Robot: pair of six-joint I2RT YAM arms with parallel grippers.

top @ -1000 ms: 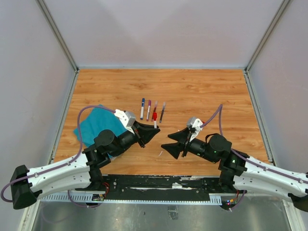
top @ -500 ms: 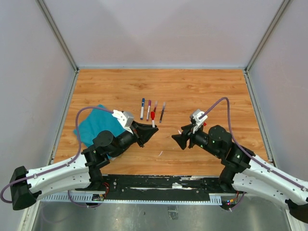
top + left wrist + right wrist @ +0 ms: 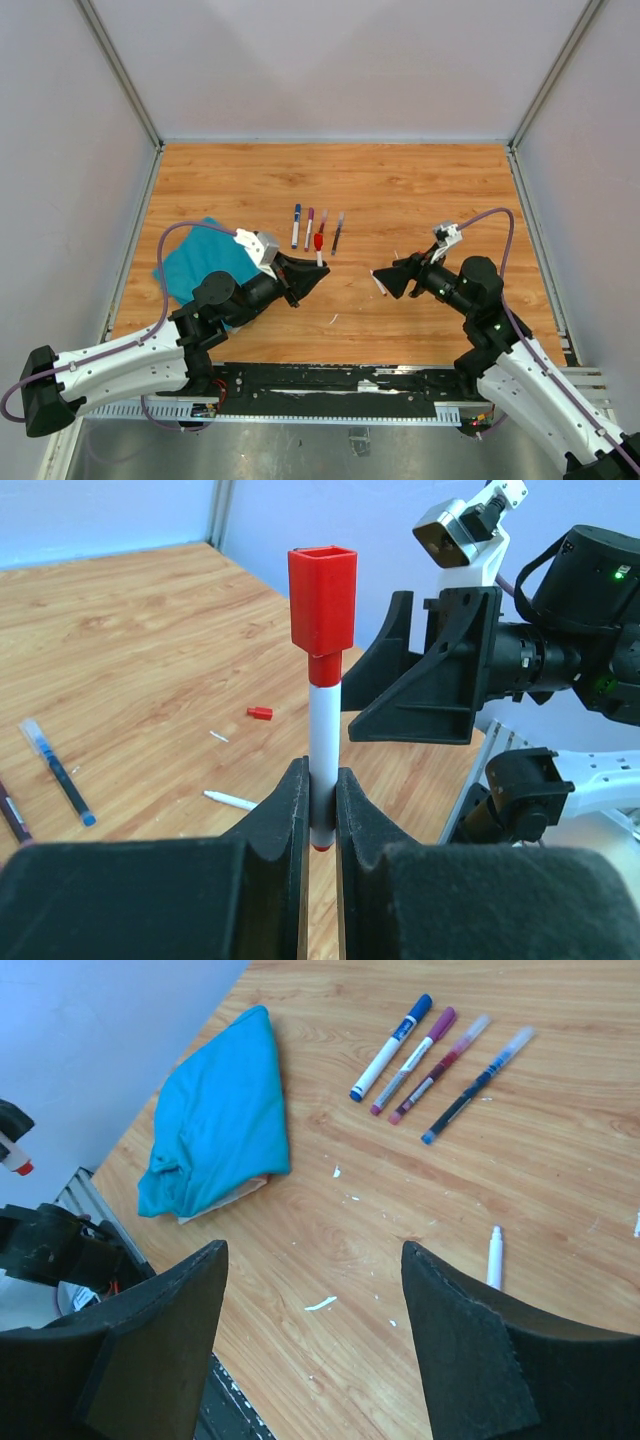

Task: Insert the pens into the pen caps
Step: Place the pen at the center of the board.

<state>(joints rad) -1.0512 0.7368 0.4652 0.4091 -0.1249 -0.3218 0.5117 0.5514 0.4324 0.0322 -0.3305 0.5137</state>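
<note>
A wooden table [image 3: 420,190] sits boxed in by pale walls. Over its near half the left gripper [image 3: 320,780] is clenched on a white pen [image 3: 322,710] held upright, a red cap [image 3: 322,595] on its upper end; the pen's tip is hidden inside that cap. The right gripper [image 3: 312,1260] faces it with jaws spread and nothing between them. Four pens [image 3: 440,1068] lie side by side farther back, and a teal cloth [image 3: 215,1120] lies to their left, partly covered by the left arm from above. A loose white pen [image 3: 494,1255] lies near the right gripper, its lower end cut off behind a finger. A small red stub [image 3: 260,713] lies on the wood (too small to name).
</note>
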